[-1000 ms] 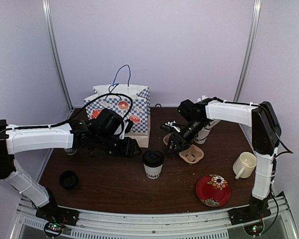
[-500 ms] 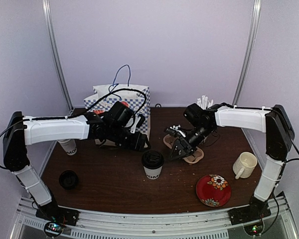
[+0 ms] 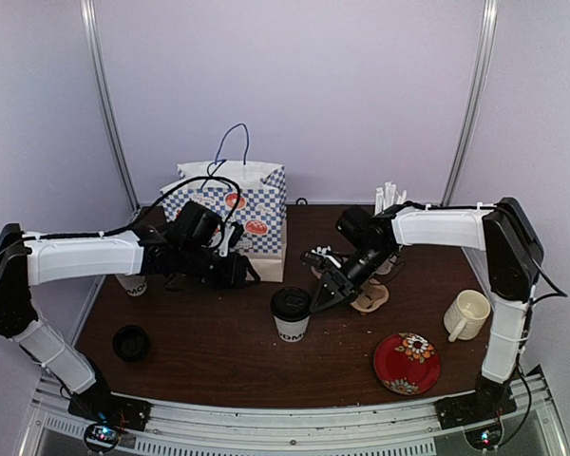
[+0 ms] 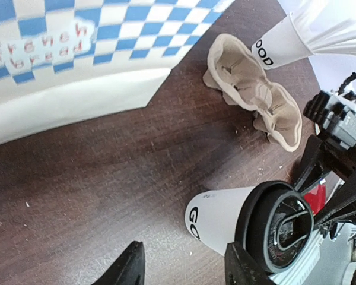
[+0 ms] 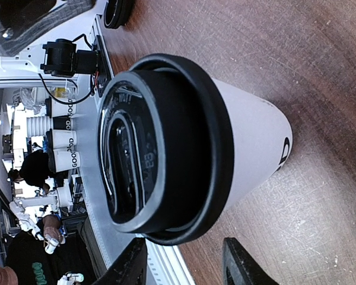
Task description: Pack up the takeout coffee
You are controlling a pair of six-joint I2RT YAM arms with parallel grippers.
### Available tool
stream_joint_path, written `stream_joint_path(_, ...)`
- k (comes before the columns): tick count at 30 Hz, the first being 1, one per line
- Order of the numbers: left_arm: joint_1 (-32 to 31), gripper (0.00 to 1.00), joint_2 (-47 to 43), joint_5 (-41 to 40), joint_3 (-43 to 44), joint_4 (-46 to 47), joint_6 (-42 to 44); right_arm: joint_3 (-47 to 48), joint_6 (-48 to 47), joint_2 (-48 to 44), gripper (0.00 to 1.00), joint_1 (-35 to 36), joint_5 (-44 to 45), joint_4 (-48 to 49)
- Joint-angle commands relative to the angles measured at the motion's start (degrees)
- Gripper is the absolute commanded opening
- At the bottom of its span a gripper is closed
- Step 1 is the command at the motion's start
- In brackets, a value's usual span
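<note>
I see a matt paper cup (image 5: 255, 148) with a glossy plastic lid (image 5: 166, 142). The table (image 4: 77, 190) is scuffed wood; the cup carrier (image 4: 255, 95) rough pulp.

Your white lidded cup (image 3: 292, 313), black-lettered with a black lid, stands upright just ahead of your right claw (image 3: 316, 296). A lidless cup (image 3: 133, 285) stands well behind your left claw (image 3: 245, 275).

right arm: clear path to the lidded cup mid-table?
Likely yes. The right gripper is open and points straight at the lidded cup, with only table between. The cup carrier lies behind it; the left gripper hovers near the cup's other side.
</note>
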Motion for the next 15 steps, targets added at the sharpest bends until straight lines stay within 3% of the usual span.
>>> stream_joint_path(1,0.5,0.50,0.6,6.0,-1.8,7.2,-2.8,2.0,0.3,1.0,0.47,0.7,-1.9,-0.5)
stream_joint_path(15,0.4,0.49,6.8,11.5,0.0,11.4,-4.7,3.4,0.7,2.8,0.49,0.7,-0.8,-1.0)
